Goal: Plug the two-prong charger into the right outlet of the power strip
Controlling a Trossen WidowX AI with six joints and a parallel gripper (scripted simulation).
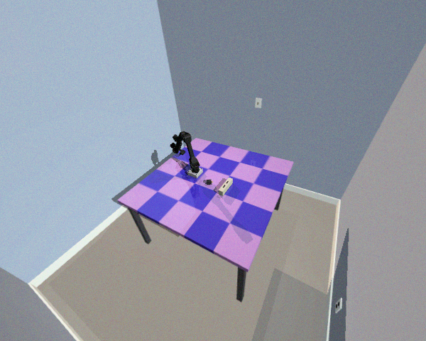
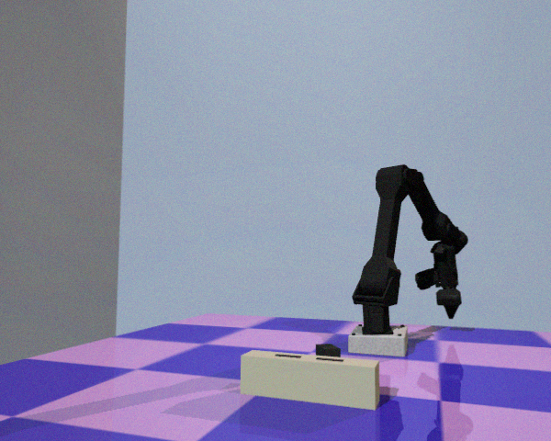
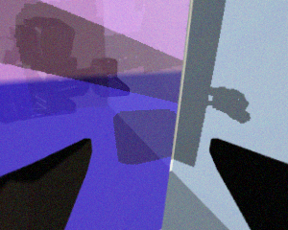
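Note:
The cream power strip (image 1: 225, 185) (image 2: 309, 381) lies on the checkered table (image 1: 206, 227), its two outlets facing up. The small black charger (image 1: 207, 181) (image 2: 327, 350) sits on the table between the strip and the arm's white base (image 1: 194, 172) (image 2: 377, 342). My gripper (image 1: 175, 143) (image 2: 449, 308) (image 3: 152, 145) is open and empty. It hangs above the table's far edge, on the side of the base away from the charger and strip. The wrist view shows only the two dark fingers, the table edge and the wall; neither charger nor strip shows there.
The table edge (image 3: 180, 120) runs right below the gripper, with the floor and wall beyond. The arm's shadow falls across the table. Wall outlets (image 1: 258, 102) are on the room's walls.

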